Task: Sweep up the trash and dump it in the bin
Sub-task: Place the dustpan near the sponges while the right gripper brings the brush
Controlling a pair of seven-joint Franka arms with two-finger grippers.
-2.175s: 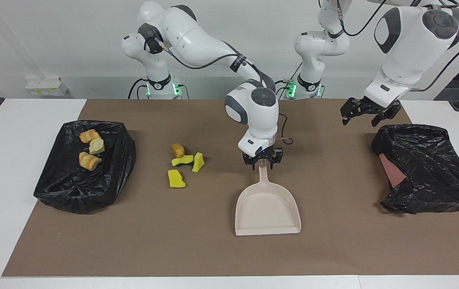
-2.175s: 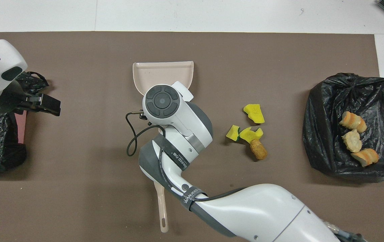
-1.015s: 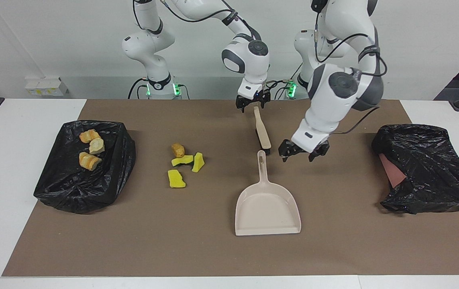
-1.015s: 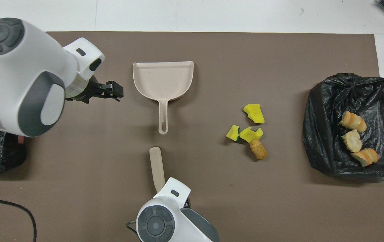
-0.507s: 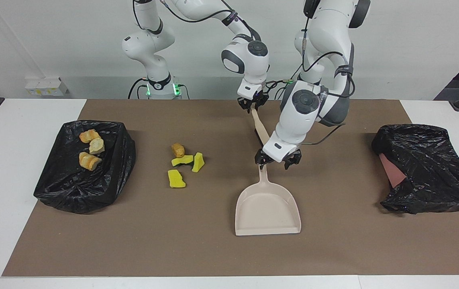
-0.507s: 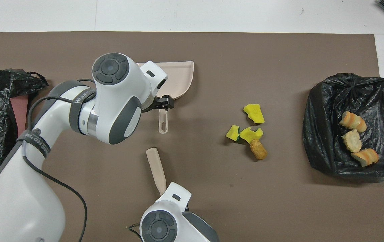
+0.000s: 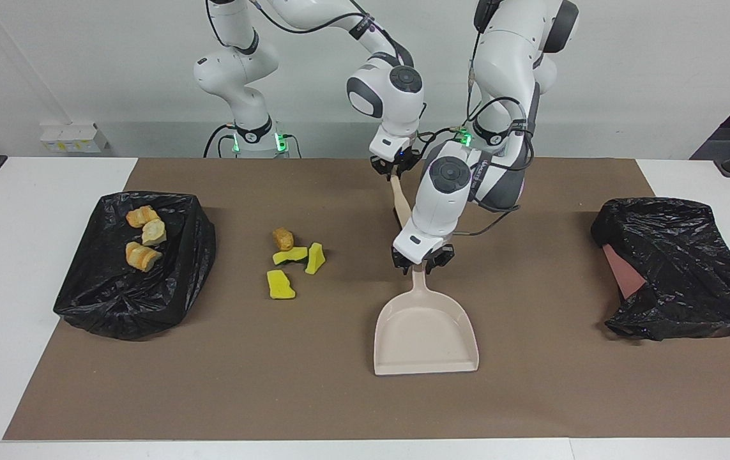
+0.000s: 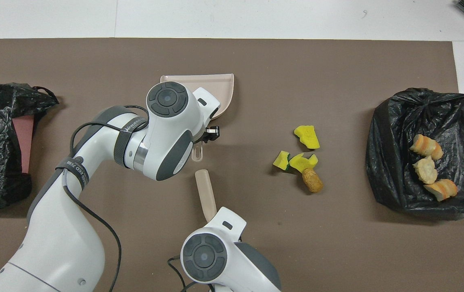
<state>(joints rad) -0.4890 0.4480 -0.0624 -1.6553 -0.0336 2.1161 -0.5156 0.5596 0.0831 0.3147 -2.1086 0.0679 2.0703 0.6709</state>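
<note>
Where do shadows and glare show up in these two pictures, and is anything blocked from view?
Facing view: soft, even light; a faint shadow on the mat beside the dustpan; small glints on the black bin bags. Overhead view: the left arm covers much of the dustpan and its handle, and the right arm hides where the brush is held; the scraps are sharp, with short shadows.
</note>
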